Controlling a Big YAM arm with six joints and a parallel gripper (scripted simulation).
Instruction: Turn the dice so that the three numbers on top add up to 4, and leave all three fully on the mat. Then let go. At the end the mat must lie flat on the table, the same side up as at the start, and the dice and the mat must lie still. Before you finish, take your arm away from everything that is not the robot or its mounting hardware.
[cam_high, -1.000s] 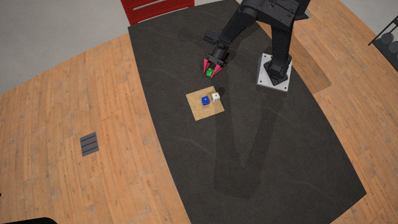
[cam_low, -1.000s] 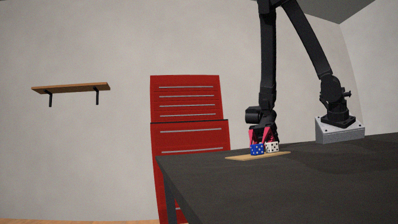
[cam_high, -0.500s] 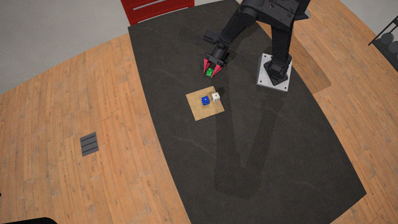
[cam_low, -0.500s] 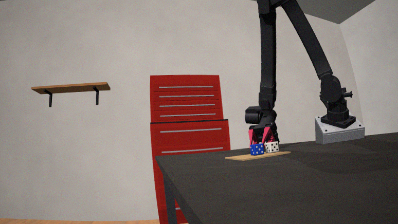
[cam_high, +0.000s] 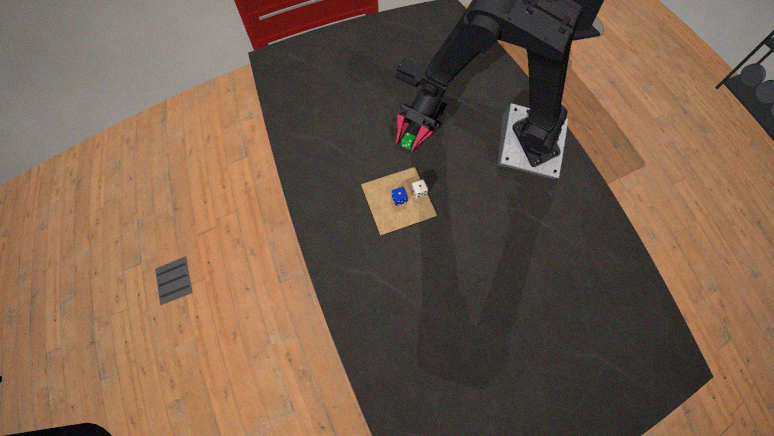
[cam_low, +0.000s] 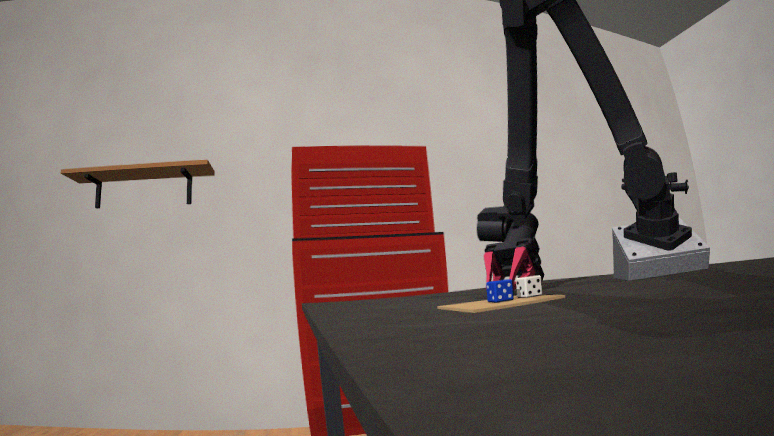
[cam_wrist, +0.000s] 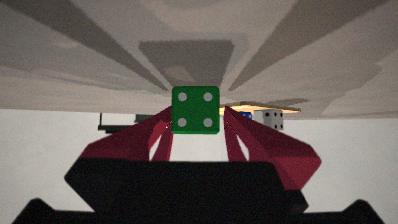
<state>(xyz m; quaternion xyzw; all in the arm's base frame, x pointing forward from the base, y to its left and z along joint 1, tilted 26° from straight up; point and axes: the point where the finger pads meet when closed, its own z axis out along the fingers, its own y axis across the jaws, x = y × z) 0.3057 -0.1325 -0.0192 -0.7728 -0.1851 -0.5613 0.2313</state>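
The gripper (cam_high: 405, 146) (cam_low: 501, 277) (cam_wrist: 198, 109) is open, low over the table and tilted nearly level. The green die (cam_high: 408, 140) (cam_wrist: 195, 116) stands between its fingers, off the mat, with a narrow gap at the fingers; its four faces the wrist camera. Its top number is too small to read surely. The blue die (cam_high: 399, 197) (cam_low: 499, 291) (cam_wrist: 245, 115) sits on the tan mat (cam_high: 383, 219) (cam_low: 460, 308), one on top. The white die (cam_high: 419, 190) (cam_low: 529, 286) (cam_wrist: 268, 120) sits beside it near the mat's edge, one on top. The mat lies flat.
The dark table (cam_high: 487, 243) (cam_low: 487, 368) carries the arm's grey base block (cam_high: 517, 157) (cam_low: 660, 265). A red tool cabinet (cam_high: 314, 13) (cam_low: 368, 276) stands beyond the table's edge. The mat lies a short way in front of the fingertips.
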